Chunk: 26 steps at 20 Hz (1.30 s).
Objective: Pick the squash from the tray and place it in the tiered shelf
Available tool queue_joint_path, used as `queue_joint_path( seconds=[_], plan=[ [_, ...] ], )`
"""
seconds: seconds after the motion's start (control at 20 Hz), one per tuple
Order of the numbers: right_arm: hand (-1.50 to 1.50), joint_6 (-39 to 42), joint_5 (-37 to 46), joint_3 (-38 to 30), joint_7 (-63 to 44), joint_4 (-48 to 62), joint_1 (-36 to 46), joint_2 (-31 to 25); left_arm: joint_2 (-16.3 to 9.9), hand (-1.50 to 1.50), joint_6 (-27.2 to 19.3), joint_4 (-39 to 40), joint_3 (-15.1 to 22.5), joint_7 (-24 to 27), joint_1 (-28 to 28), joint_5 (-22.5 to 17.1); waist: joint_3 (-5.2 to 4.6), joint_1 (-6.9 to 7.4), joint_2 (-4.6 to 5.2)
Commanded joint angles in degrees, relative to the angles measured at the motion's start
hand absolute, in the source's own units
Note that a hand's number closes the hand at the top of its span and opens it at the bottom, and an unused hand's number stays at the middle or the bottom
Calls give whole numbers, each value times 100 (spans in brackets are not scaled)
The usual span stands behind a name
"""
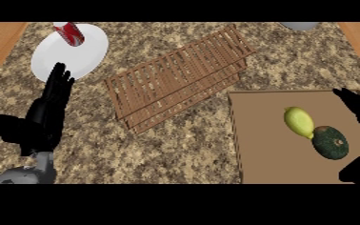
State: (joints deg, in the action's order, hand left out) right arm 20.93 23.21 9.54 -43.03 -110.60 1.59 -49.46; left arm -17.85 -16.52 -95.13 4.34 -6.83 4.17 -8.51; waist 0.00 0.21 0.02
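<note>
**Squash on tray at lower right, both hands clear of it**

Head view: speckled granite surface [183, 148] fills the frame. Brown tray [271, 148] sits at lower right, running off the right edge. On it, a dark green squash [330, 142], round and ribbed, right part of tray. A yellow-green lemon-like fruit [299, 121] lies just upper left of it, the two touching or nearly so. Nothing covers the squash from above.

Wooden slatted tiered shelf [179, 76] lies in the centre of the frame, set diagonally from lower left to upper right, its lower right corner near the tray's upper left corner. White plate [70, 55] at upper left, with a red can [69, 33] on its upper rim. A grey object [301, 25], cut off, at the top right edge.

Left hand [49, 107] at the left side of frame, fingers straight and pointing up, open, holding nothing, fingertips close to the plate's lower edge. Right hand [348, 100] only partly visible at the far right edge, dark shapes above and below the squash; can't tell if it's open or closed. Not touching the squash.
</note>
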Motion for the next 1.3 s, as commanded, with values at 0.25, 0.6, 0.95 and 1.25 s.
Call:
queue_joint_path(
  seconds=[0.25,0.6,0.95,1.25],
  plan=[
    [-150,305,593,-539,1178,1019,92,414,15,0,491,355,-541,330,-87,-38,0,-6,2],
    [-150,116,1342,-673,1574,723,-623,967,240,0,554,10,-528,-4,-80,191,0,-38,-7],
    [-150,-50,1857,-629,1984,1499,-48,1567,344,0,622,-140,-612,-273,68,333,0,-12,0],
    [-150,27,2121,-875,2365,2127,105,1786,392,0,836,-342,-787,-211,-326,347,0,-2,-3]
  ],
)
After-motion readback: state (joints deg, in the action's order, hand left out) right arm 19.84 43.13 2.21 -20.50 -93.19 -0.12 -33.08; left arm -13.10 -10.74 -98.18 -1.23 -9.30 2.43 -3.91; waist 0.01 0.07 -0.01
